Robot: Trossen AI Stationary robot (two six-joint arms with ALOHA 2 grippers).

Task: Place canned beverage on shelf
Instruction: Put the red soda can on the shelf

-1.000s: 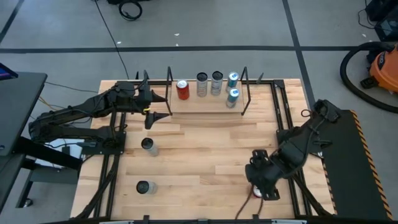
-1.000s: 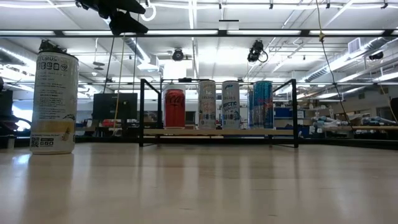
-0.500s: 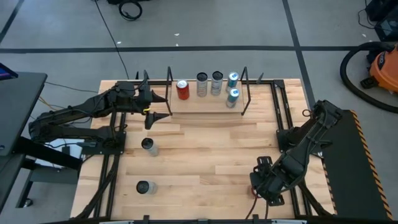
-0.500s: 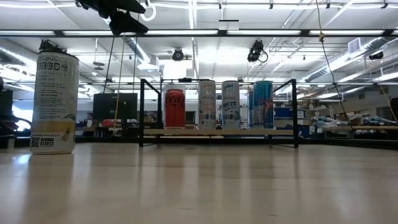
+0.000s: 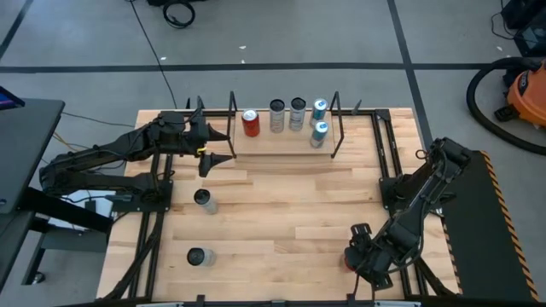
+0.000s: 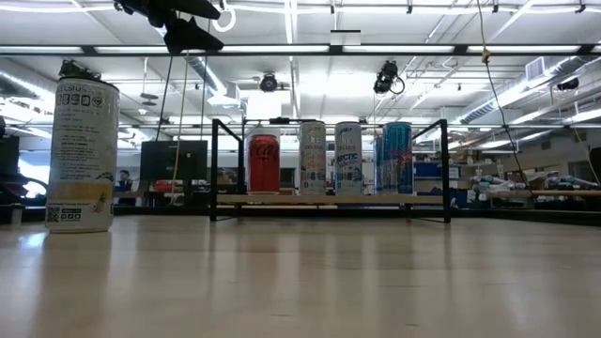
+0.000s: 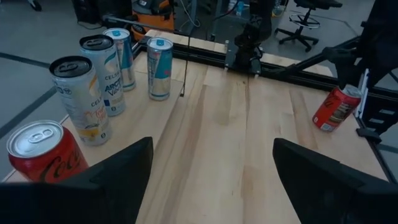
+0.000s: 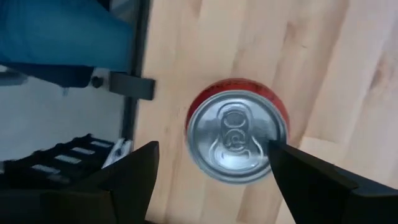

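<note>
Change: right arm has drawn back toward the table's near right corner since the earlier frames; left arm and all cans unchanged
Right gripper [image 8: 214,171]: directly above a red can [image 8: 236,134], looking straight down on its silver lid; fingers spread, one on each side of the can, not closed on it, nothing held
Red can, place: upright on the table [image 5: 281,213] near its front right corner, beside the black edge rail, well apart from the shelf
Left gripper [image 5: 220,159]: hovering just in front of the shelf's left end; fingers wide apart, empty
Shelf [image 5: 286,139]: along the far edge of the table; holds a red cola can [image 5: 250,123], two pale cans [image 5: 287,114] and two blue cans [image 5: 319,119]
Loose cans: two more [image 5: 201,199] standing on the left side of the table, one nearer the front
</note>
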